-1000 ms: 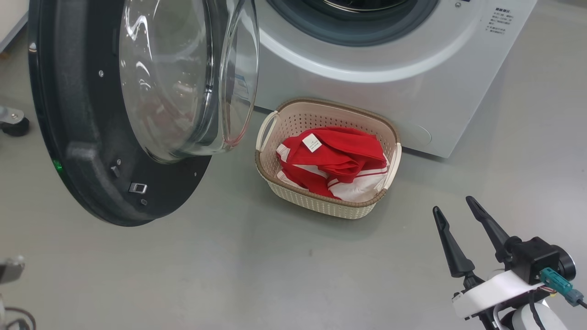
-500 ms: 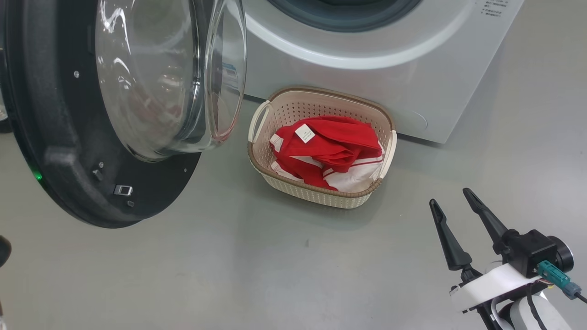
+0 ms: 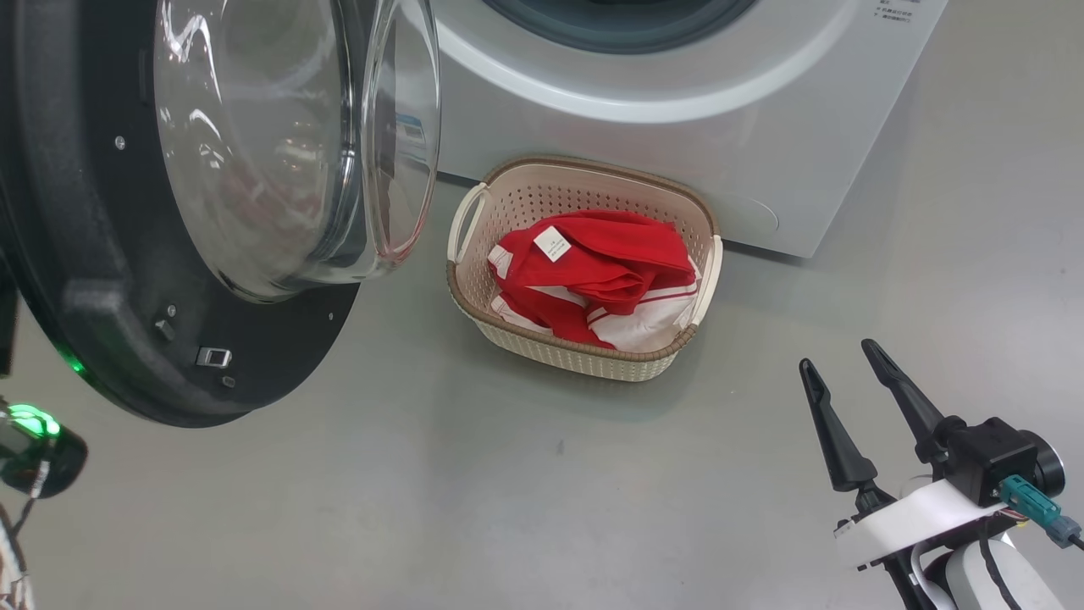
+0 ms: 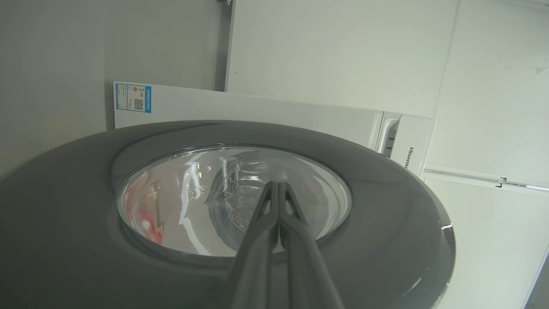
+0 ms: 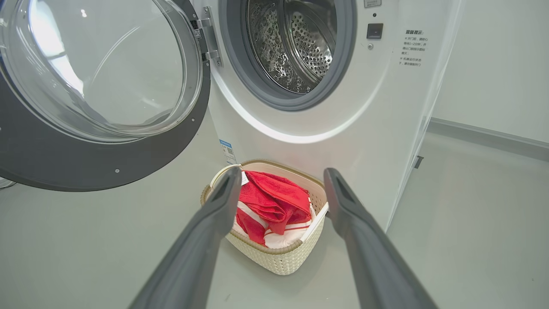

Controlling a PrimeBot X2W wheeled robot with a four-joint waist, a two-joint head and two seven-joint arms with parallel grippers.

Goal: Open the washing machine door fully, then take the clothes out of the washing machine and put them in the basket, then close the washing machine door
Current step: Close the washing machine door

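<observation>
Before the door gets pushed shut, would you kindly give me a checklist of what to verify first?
1. Clothes all lie inside the basket: ok.
2. Drum shows no cloth in the part seen: ok.
3. Grey seal has nothing draped over it: ok.
4. Left pincer shut, pointing at the outer face of the door: ok.
5. Right pincer open, empty, away from the door: ok.
6. Basket clear of the door's swing: cannot tell.
</observation>
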